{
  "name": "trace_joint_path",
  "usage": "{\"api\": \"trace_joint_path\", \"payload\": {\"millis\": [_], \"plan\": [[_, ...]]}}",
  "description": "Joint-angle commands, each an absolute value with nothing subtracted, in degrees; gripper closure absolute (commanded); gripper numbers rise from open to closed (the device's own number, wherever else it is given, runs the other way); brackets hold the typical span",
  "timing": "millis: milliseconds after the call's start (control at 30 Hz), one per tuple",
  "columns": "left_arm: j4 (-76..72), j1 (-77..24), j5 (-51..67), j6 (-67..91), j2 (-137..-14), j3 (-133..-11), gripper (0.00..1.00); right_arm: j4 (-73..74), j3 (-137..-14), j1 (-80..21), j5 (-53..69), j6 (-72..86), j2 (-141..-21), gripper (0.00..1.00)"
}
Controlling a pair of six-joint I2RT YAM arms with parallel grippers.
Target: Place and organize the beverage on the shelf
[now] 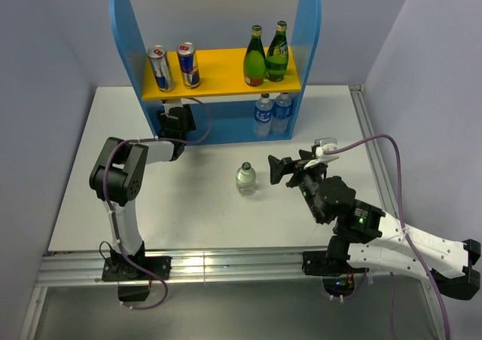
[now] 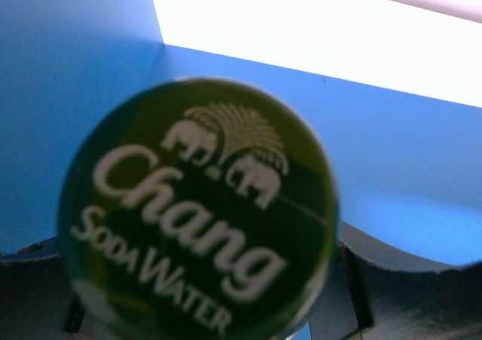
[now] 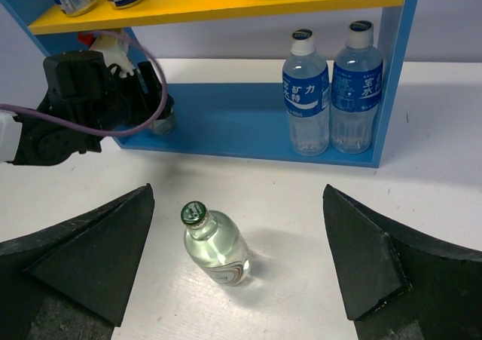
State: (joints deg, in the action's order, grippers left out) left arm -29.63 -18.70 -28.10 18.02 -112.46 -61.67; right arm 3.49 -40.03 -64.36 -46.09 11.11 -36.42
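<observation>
The shelf (image 1: 226, 65) stands at the table's back, with two cans (image 1: 160, 67) and two green bottles (image 1: 255, 56) on its yellow top board. Two blue-labelled water bottles (image 1: 263, 114) stand on the lower level at the right. My left gripper (image 1: 175, 117) reaches into the lower level at the left, shut on a clear soda water bottle (image 3: 162, 121). That bottle's green cap (image 2: 197, 204) fills the left wrist view. A second clear soda bottle (image 1: 245, 179) stands upright on the table. My right gripper (image 1: 275, 170) is open just right of it, and the bottle (image 3: 215, 246) shows between its fingers, untouched.
The blue bottom board and left side panel (image 2: 68, 99) of the shelf are close round the left gripper. The white table (image 1: 196, 212) has raised rails along its right and near edges. Grey walls enclose the back and sides.
</observation>
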Motion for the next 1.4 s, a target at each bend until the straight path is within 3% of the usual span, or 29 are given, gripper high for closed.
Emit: {"api": "trace_joint_path", "payload": {"millis": [0, 33, 100, 167, 600, 833, 1000, 1367], "plan": [[-32.3, -18.0, -29.8, 19.0, -111.8, -66.4, 0.49, 2.7, -39.8, -64.5, -46.7, 12.1, -35.9, 0.0], [-32.3, -18.0, -29.8, 19.1, -111.6, -66.3, 0.32, 2.8, -39.8, -64.6, -46.7, 12.2, -35.8, 0.0], [-32.0, -18.0, -29.8, 19.2, -111.6, -66.2, 0.12, 2.8, -39.7, -64.5, -46.7, 12.4, -35.4, 0.0], [-31.1, -18.0, -29.5, 19.2, -111.6, -66.6, 0.05, 2.8, -39.5, -64.5, -46.6, 12.5, -34.7, 0.0], [-29.6, -21.0, -31.2, 19.3, -102.8, -57.6, 0.08, 2.7, -38.1, -64.7, -46.1, 13.6, -33.0, 0.0], [-29.8, -24.0, -25.5, 19.4, -96.2, -49.8, 0.08, 2.8, -37.5, -64.6, -46.1, 14.0, -32.1, 0.0], [-26.0, -27.0, -29.7, 20.7, -89.8, -46.1, 0.09, 2.6, -36.8, -64.6, -46.3, 14.2, -32.3, 0.0], [-16.1, -48.0, -30.9, 25.4, -68.8, -33.2, 0.09, 2.7, -37.4, -64.7, -46.8, 14.1, -33.1, 0.0]]}}
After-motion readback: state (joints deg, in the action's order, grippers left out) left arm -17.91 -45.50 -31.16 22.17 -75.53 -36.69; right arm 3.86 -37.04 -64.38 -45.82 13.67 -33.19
